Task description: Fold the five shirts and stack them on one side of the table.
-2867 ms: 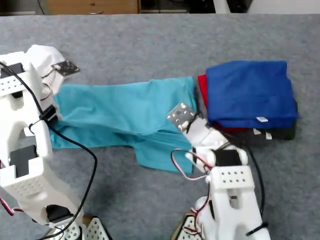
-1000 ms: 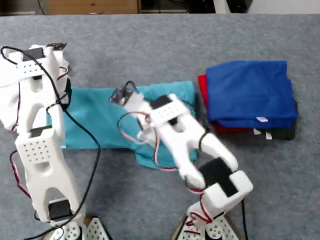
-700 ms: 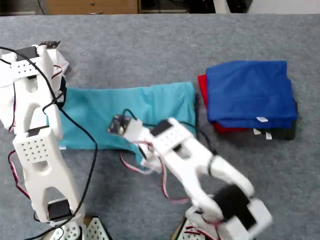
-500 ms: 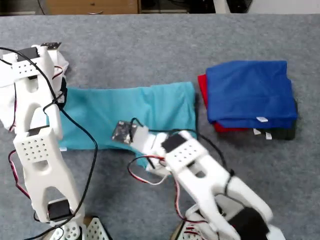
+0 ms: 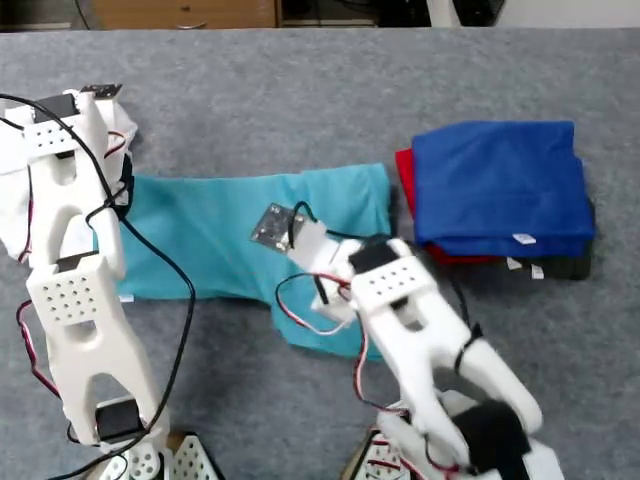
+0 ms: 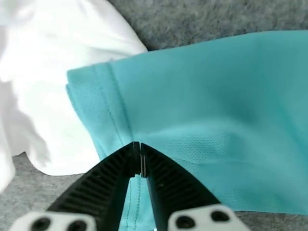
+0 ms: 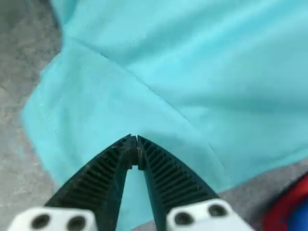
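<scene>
A teal shirt (image 5: 220, 215) lies spread across the middle of the grey table, one sleeve flap toward the near edge. My left gripper (image 5: 122, 192) hovers shut over the shirt's left hem (image 6: 96, 110), beside a crumpled white shirt (image 6: 48, 57). My right gripper (image 5: 318, 283) is shut above the teal shirt (image 7: 192, 62), near the sleeve fold, holding nothing that I can see. A folded stack sits at the right: a blue shirt (image 5: 495, 185) on top, a red one (image 5: 405, 175) under it, a black one (image 5: 560, 268) at the bottom.
The white shirt (image 5: 12, 225) lies partly under the left arm at the table's left edge. Bare grey table (image 5: 300, 90) runs along the far side, and more lies near the front between the arms.
The left arm let go of the teal shirt's left end and shifted a little, then held still. The right arm crossed the shirt leftward, swung toward the near edge and came back right.
</scene>
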`<move>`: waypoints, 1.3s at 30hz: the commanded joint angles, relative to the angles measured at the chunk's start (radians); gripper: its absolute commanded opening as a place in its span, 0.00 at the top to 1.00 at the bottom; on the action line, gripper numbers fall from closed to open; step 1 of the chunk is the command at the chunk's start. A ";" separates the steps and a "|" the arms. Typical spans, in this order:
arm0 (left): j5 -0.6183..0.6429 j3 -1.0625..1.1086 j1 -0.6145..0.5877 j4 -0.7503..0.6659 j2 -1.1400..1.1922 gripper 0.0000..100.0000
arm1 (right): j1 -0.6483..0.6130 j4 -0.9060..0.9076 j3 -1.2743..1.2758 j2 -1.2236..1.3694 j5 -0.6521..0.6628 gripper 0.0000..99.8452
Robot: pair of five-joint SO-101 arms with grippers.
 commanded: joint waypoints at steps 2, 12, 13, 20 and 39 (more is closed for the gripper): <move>0.012 -0.038 -0.002 0.014 -0.012 0.98 | 0.101 -0.040 -0.328 0.145 0.000 1.00; 0.124 -0.173 -0.044 0.005 0.131 0.98 | 0.174 0.155 -1.142 0.779 -0.002 1.00; 0.133 -0.195 -0.049 0.006 0.150 0.98 | 0.183 0.180 -1.213 0.845 -0.002 1.00; 0.132 -0.368 -0.124 -0.002 0.252 0.98 | 0.283 0.414 -1.713 1.230 -0.055 1.00; 0.083 -0.621 -0.101 0.029 0.142 0.98 | 0.306 0.882 -2.465 1.333 -0.028 1.00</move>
